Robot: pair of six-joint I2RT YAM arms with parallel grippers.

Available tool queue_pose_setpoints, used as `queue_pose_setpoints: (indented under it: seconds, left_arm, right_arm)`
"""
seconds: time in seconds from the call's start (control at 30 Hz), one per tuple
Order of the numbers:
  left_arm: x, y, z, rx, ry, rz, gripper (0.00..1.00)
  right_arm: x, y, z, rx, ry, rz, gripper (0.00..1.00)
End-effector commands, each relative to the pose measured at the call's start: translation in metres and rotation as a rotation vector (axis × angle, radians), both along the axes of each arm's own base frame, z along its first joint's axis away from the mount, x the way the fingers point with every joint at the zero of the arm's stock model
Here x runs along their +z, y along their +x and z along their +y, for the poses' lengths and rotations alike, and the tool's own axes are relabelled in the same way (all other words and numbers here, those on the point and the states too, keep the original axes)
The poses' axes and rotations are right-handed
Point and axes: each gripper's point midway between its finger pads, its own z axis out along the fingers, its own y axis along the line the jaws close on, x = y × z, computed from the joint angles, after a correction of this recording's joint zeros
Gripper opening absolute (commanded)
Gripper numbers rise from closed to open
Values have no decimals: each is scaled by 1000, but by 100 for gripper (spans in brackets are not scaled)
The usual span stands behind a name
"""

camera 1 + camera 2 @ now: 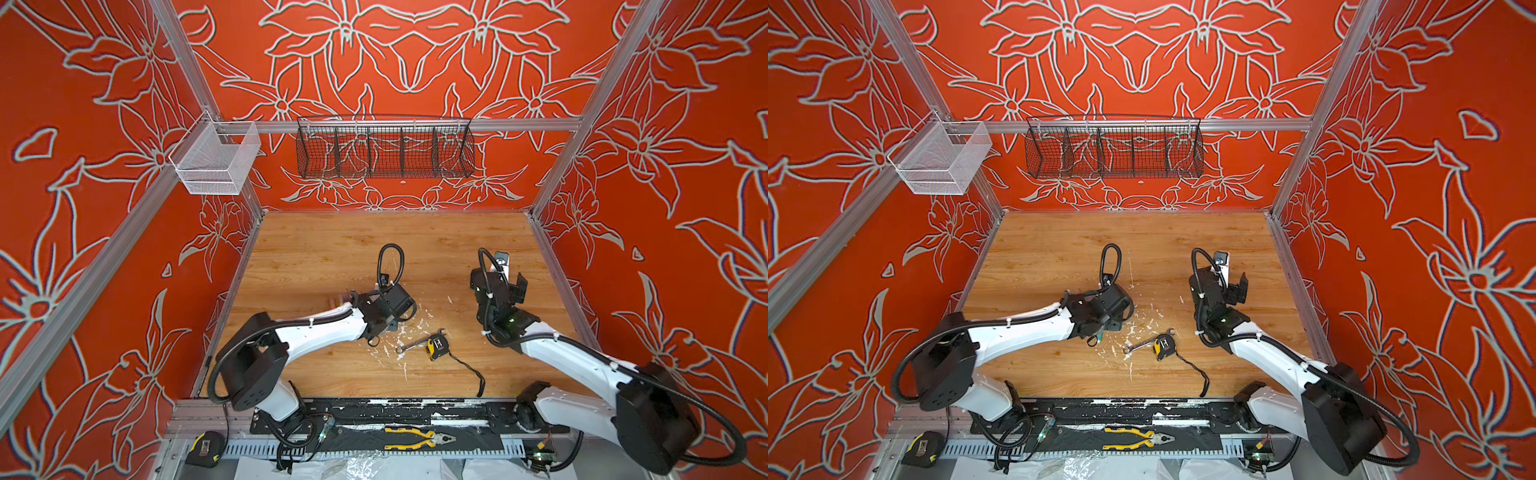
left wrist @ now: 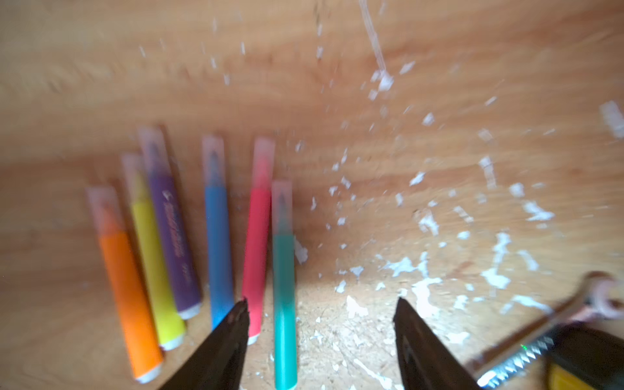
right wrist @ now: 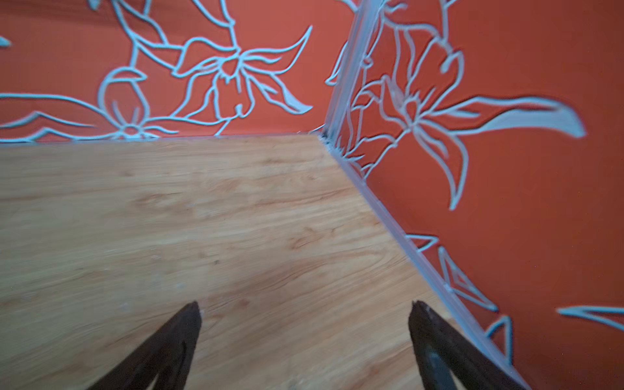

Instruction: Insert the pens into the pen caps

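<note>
Six pens lie side by side on the wooden table in the left wrist view: orange, yellow, purple, blue, pink and green. A translucent pen cap sits over every tip, as on the green one. My left gripper is open well above the table. The green pen lies on the table below its fingers. In both top views the left arm hides most of the pens. My right gripper hangs open over bare wood, holding nothing.
A silver wrench and a yellow tape measure with a black cord lie right of the left gripper, among white paint flecks. The right wall is close to the right gripper. Wire baskets hang on the back wall. Pliers rest on the front rail.
</note>
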Motion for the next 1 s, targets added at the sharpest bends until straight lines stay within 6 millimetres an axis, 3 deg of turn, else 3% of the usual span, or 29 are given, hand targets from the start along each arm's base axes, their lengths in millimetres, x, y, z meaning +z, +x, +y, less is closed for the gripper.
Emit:
queue_pose_setpoints:
  seconds: [0.0,0.13,0.23,0.37,0.53,0.77,0.97]
  left_arm:
    - [65,2,38,54,51,-160,76]
    - [116,2,116,239,97,-405,96]
    - [128,2,153,203,143,-580,98]
    - [114,-10,198,265,224,-721,99]
    - [58,-7,244,413,191,-702,98]
    - [9,27,268,472,183,-578,98]
    - [5,53,259,393,135,-592,98]
  right_arm:
    - [14,-2,-29,-141,-109,-58,97]
    - [-11,8,-37,-132,-140,59,98]
    - [-26,14,-45,-140,-151,99,98]
    - [-53,29,-26,49,-90,138,97]
    - [-56,40,-9,180,-100,121,98]
    - [-66,42,-24,213,18,82,98]
    - [-76,44,-31,285,153,82,98]
